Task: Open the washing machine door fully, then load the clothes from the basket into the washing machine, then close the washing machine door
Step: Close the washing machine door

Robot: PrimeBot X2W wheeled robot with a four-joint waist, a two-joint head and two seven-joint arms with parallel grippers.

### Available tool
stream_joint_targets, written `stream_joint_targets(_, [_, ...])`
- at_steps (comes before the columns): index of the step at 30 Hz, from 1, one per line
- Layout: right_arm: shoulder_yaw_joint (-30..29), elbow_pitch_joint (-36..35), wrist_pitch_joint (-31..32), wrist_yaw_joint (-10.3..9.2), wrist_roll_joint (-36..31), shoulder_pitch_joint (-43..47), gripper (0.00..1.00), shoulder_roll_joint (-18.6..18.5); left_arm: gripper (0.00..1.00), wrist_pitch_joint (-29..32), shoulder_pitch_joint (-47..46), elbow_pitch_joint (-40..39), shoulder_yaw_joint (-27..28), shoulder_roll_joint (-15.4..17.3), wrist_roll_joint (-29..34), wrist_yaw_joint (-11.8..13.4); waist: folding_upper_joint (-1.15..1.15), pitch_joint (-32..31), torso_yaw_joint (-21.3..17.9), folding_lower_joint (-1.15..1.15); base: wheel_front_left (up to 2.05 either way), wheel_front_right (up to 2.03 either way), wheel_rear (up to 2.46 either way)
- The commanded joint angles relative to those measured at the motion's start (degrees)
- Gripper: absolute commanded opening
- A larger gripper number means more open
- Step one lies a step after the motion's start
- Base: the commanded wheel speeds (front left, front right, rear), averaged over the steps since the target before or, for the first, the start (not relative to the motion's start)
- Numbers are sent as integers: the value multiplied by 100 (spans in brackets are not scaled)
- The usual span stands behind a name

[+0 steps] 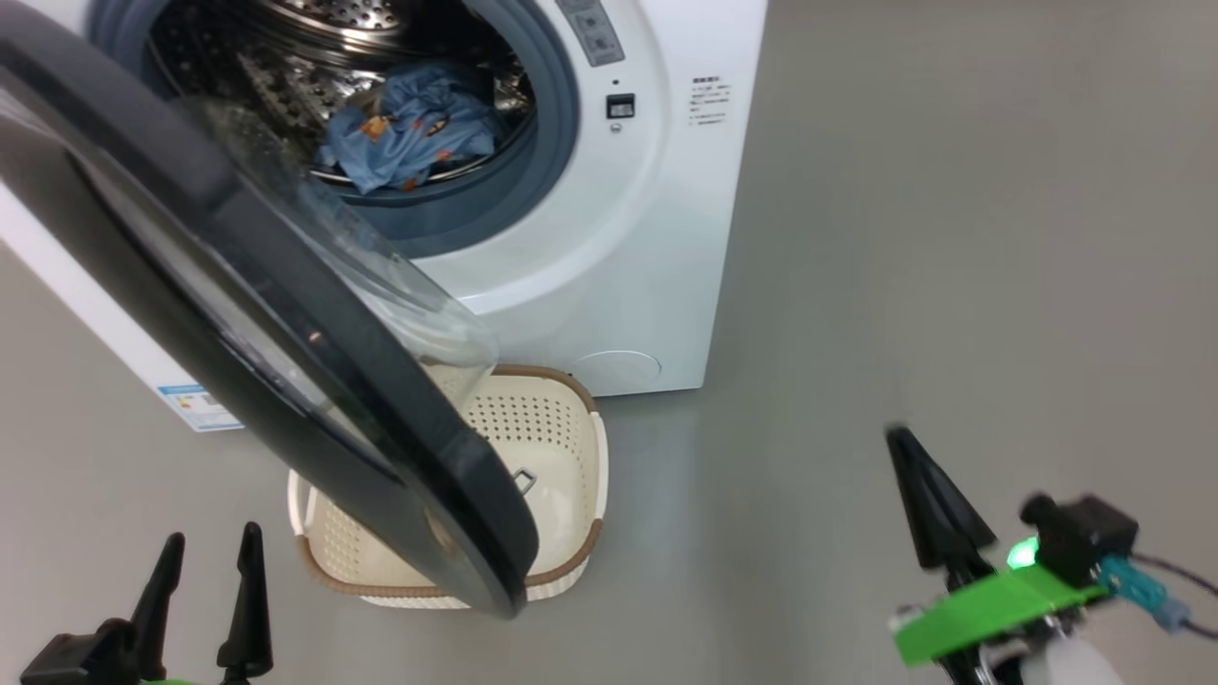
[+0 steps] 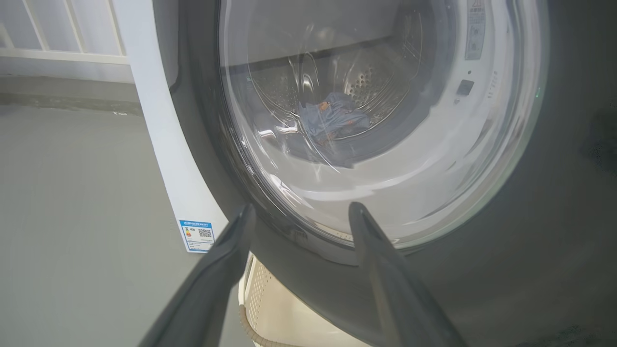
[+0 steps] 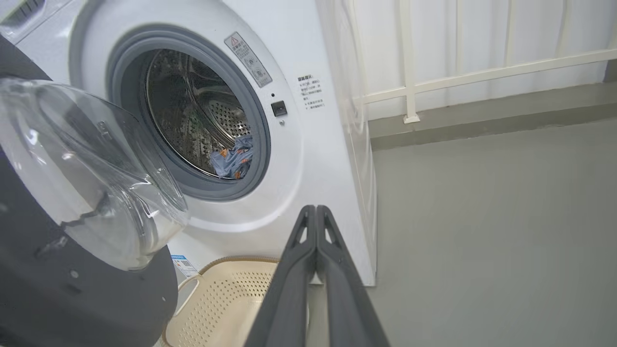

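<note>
Clothes [image 1: 409,133] piled inside washing machine [image 1: 609,285], washing machine door [image 1: 466,514] hung partly open above basket [image 1: 561,447], left claw [image 1: 213,535] spread, right claw [image 1: 904,447] pressed together

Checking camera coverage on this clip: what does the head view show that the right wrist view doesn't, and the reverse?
The head view adds the left gripper, open, at its lower left. The right wrist view adds a white railing along the wall. Both share the washing machine, its door swung open, the blue clothes lying in the drum, the basket on the floor partly under the door, and the right gripper, shut with nothing between its fingers.
</note>
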Motion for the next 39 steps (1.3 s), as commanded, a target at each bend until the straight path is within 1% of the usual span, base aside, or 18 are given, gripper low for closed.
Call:
stream_joint_targets(1, [194,-241,-28,9,25,-255,0,16,100,-37,-87,-125,216,73,37,-9,0,-43,71,0,0,0,0])
stream_joint_targets(5, [487,-751,-28,9,146,-524,0,94,100,-37,-38,-174,212,-16,80,-9,0,-99,239,0,0,0,0])
stream_joint_targets(6, [663,-1037,-28,9,196,-634,0,115,100,-37,-9,-196,205,-58,96,-9,0,-126,331,0,0,0,0])
stream_joint_targets(11, [1254,-1752,-28,9,304,-871,0,154,100,-37,28,-234,180,-133,125,-9,0,-164,573,0,0,0,0])
stream_joint_targets(17, [2399,-2103,-28,9,486,-1142,0,80,100,-37,43,-245,129,-197,129,-9,0,-200,777,0,0,0,0])
stream_joint_targets(20, [3055,-2069,-28,9,621,-1274,0,7,100,-37,56,-245,127,-220,132,-9,0,-209,840,0,0,0,0])
stream_joint_targets(22, [3387,-1978,-28,9,712,-1319,0,-28,100,-37,63,-242,122,-225,130,-9,0,-215,879,0,0,0,0])
stream_joint_targets(23, [3387,-1978,-28,9,712,-1319,0,-28,100,-37,63,-242,122,-225,130,-9,0,-215,879,0,0,0,0])
stream_joint_targets(28, [3959,-1633,-28,9,911,-1325,0,-114,100,-37,63,-244,140,-215,124,-9,0,-199,955,0,0,0,0])
stream_joint_targets(33, [4295,-1129,-28,9,1184,-1225,0,-150,100,-37,41,-243,170,-218,112,-9,0,-157,988,0,0,0,0])
stream_joint_targets(39, [4442,-548,-28,9,1337,-1155,0,-158,100,-37,-8,-231,176,-249,84,-9,0,-66,993,0,0,0,0])
